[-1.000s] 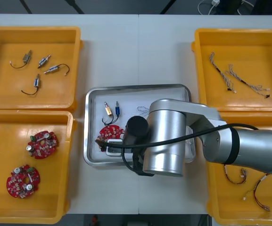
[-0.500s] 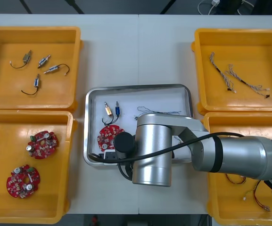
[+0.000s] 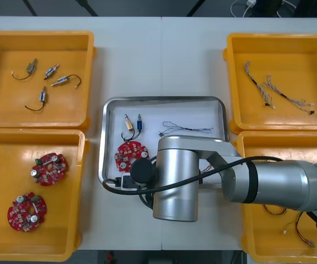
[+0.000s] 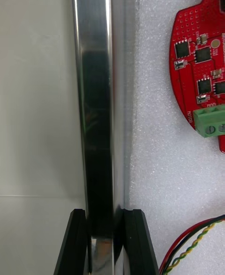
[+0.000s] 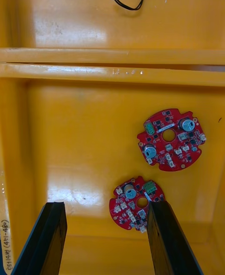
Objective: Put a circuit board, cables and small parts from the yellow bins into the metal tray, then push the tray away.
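The metal tray (image 3: pixel 107 165) has slid slightly toward the top of the frame, and the right arm has shifted left. Over the lower-left yellow bin (image 3: pixel 65 231) of circuit boards (image 5: pixel 170 138), the left gripper (image 5: pixel 105 204) hangs, fingers apart. At centre, the right gripper (image 4: pixel 105 221) is clamped on the tray's lower rim. Inside lie a red circuit board (image 3: pixel 131 155), small metal parts (image 3: pixel 133 123) and a blue-and-white cable (image 3: pixel 187 130).

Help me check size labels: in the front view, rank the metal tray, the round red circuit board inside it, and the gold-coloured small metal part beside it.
Largest: shiny metal tray, partly under the right arm.
Next: round red circuit board.
Smallest: gold-coloured small metal part; the blue small metal part beside it looks equal.
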`<state>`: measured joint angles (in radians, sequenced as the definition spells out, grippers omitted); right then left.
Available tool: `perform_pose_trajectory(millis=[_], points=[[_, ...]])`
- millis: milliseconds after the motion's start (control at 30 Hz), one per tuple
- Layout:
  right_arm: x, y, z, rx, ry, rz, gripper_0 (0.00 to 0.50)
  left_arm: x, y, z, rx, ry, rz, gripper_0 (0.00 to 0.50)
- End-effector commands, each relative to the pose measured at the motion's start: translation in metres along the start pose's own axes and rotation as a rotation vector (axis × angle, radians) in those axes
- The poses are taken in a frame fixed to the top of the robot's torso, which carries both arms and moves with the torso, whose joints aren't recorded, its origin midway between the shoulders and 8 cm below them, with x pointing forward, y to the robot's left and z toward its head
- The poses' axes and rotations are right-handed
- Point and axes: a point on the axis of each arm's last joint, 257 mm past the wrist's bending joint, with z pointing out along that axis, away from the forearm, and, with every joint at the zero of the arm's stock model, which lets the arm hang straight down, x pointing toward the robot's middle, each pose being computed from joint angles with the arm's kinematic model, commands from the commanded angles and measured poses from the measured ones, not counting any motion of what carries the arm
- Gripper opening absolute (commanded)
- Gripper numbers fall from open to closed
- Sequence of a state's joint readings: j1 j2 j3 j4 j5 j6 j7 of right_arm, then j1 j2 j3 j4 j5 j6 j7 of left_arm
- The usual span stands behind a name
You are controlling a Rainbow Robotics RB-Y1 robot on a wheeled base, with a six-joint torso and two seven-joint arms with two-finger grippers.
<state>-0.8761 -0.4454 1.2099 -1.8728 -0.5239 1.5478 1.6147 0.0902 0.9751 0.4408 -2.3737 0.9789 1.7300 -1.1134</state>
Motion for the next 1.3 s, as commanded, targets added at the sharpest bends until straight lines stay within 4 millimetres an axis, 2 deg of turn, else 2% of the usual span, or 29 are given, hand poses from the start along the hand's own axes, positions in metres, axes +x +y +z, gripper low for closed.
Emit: perform_pose_trajectory(millis=[33, 467, 533, 667, 833, 1300], points=[[-0.011, -0.017, -0.016, 0.085, -0.037, -0.029, 0.0, -0.002, 0.009, -0.011, -0.039, -0.008, 0.087, 0.5], [0.001, -0.08, -0.028, 0.274, -0.04, -0.086, 0.0, -0.002, 0.009, -0.011, -0.039, -0.008, 0.087, 0.5], [-0.002, -0.093, -0.029, 0.299, -0.058, -0.105, 0.0, -0.002, 0.009, -0.011, -0.039, -0.008, 0.087, 0.5], [-0.009, -0.11, -0.025, 0.325, -0.089, -0.121, 0.0, -0.002, 0.009, -0.011, -0.039, -0.008, 0.087, 0.5], [-0.018, -0.141, -0.016, 0.374, -0.131, -0.138, 0.0, -0.002, 0.009, -0.011, -0.039, -0.008, 0.087, 0.5], [-0.018, -0.224, -0.011, 0.503, -0.121, -0.17, 0.0, -0.002, 0.009, -0.011, -0.039, -0.008, 0.087, 0.5]])
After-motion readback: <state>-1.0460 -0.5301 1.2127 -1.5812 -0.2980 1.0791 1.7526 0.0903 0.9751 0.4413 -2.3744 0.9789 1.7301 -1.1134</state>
